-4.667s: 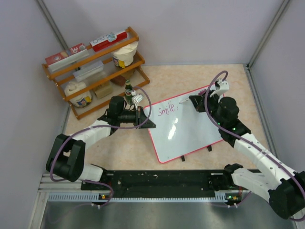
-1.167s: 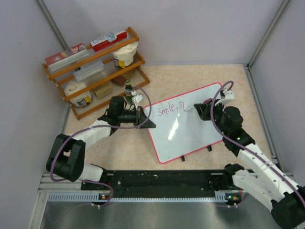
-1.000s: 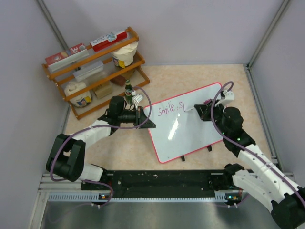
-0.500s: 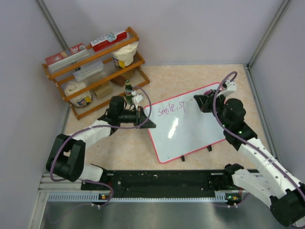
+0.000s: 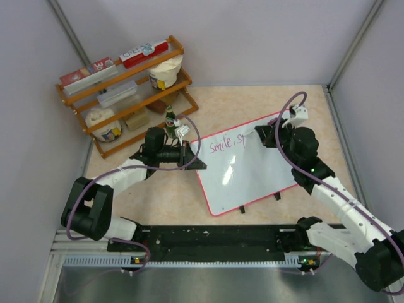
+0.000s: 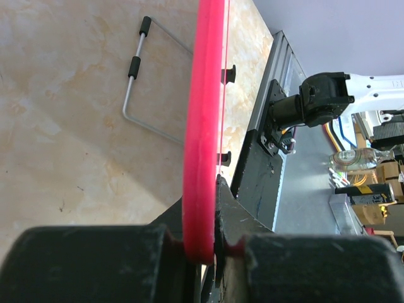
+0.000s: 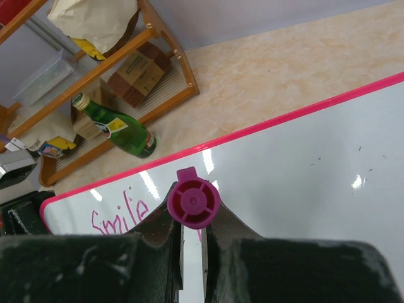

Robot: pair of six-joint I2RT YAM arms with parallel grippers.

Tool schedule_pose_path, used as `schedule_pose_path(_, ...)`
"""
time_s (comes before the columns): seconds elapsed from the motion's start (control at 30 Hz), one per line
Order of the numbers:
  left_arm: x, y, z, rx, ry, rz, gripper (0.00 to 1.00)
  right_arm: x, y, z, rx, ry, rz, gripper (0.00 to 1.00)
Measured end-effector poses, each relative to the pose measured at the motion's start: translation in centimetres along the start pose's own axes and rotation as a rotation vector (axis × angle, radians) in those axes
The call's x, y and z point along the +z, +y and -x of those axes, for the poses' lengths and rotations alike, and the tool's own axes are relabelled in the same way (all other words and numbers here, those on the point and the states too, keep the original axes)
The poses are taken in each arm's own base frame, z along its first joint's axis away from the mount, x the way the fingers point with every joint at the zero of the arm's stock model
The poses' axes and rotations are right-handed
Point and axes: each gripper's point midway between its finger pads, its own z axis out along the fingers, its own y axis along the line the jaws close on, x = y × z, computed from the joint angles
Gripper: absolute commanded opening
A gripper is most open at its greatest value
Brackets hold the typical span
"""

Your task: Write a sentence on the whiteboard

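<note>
**Whiteboard writing stn: condition as found**

**L end effector** [image 5: 192, 159]: closed on the whiteboard [image 5: 252, 180] at the board's upper-L corner. In the L wrist view both fingers [image 6: 95, 262] pinch the red-pink frame edge-on, w/ no gap visible btwn pads and frame. The board sits tilted on the tabletop [image 5: 246, 104]. A bent wire leg w/ black sleeves [image 6: 134, 76] lies on the tabletop to one side of the frame. Small black feet [image 6: 228, 74] project from the frame further along, away from this end effector.

**R end effector** [image 5: 261, 134]: closed on a magenta marker [image 7: 194, 202]. The barrel is gripped btwn the two fingers, butt end facing the wrist cam. The tip is hidden behind the barrel, so contact w/ the board cannot be told. It is positioned over the board's upper part, near the top frame edge.

**Sentence** [image 5: 222, 145]: thin pink cursive, one line along the top of the board, lying btwn the two end effectors. It starts near the L end effector and ends just short of the R one. It reads "Smile," plus approx two more letters, too small to confirm. In the R wrist view "Smile" shows just L of the marker, and anything after it is blocked by the marker and fingers.

**Board surface**: glossy white w/ light reflections below the writing.

**Surroundings**: wooden rack [image 5: 123, 91] beyond the L end effector, stocked w/ boxes and containers. A green bottle [image 7: 113, 129] sits at the rack's foot, near the board's corner but apart from it.
</note>
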Motion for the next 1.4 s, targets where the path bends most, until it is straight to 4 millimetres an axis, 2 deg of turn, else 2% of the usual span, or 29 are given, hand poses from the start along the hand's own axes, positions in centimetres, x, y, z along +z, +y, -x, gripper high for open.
schedule_pose_path(0.6,0.0,0.0,0.0,0.000,0.000,0.001,0.00,0.0,-1.0,0.8,0.009,-0.037,-0.046,0.00)
schedule_pose_path(1.07,0.0,0.0,0.0,-0.002,0.000,0.002,0.00,-0.6,-1.4,0.1,0.007,-0.033,-0.044,0.00)
schedule_pose_path(1.4,0.0,0.0,0.0,-0.004,0.000,0.003,0.00,-0.8,-1.0,-0.8,0.012,-0.013,-0.004,0.00)
